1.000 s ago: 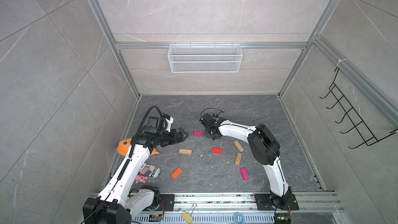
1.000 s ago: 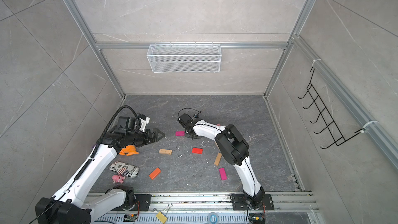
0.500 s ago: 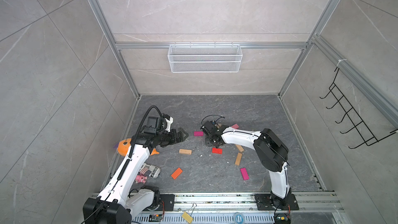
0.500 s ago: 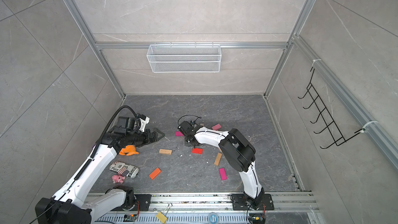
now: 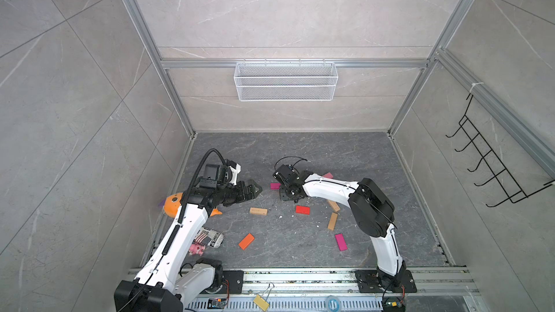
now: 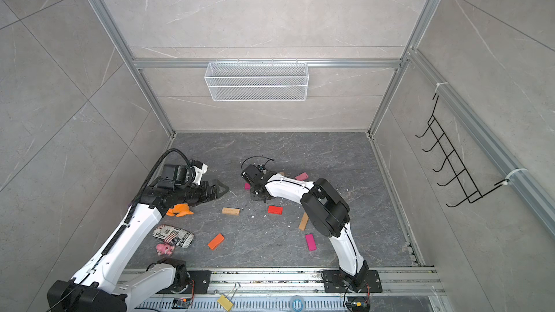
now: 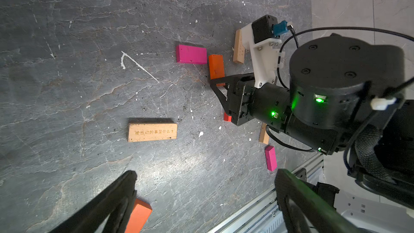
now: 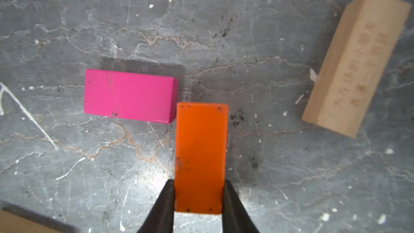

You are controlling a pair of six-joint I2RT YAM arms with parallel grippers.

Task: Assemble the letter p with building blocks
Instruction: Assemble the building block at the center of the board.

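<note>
My right gripper (image 8: 198,183) is shut on an orange block (image 8: 200,158), low over the floor; whether the block touches the floor I cannot tell. The block's far corner meets the end of a magenta block (image 8: 128,95) at a right angle. A tan block (image 8: 356,63) lies apart to one side. In both top views this gripper (image 5: 288,196) points down beside the magenta block (image 5: 274,186). My left gripper (image 7: 206,174) is open and holds nothing; it hovers left of them (image 5: 255,189). No letter p made of blocks shows.
Loose on the floor lie a tan block (image 5: 258,211), a red one (image 5: 302,209), two tan ones (image 5: 332,221), a magenta one (image 5: 341,242), an orange one (image 5: 246,241) and a light pink one (image 5: 328,175). An orange plush fish (image 5: 172,201) and a printed pouch (image 5: 210,237) sit under the left arm.
The right gripper has come a little toward the front with the orange block, and its elbow has swung right, uncovering the light pink block. The left arm has not moved.
</note>
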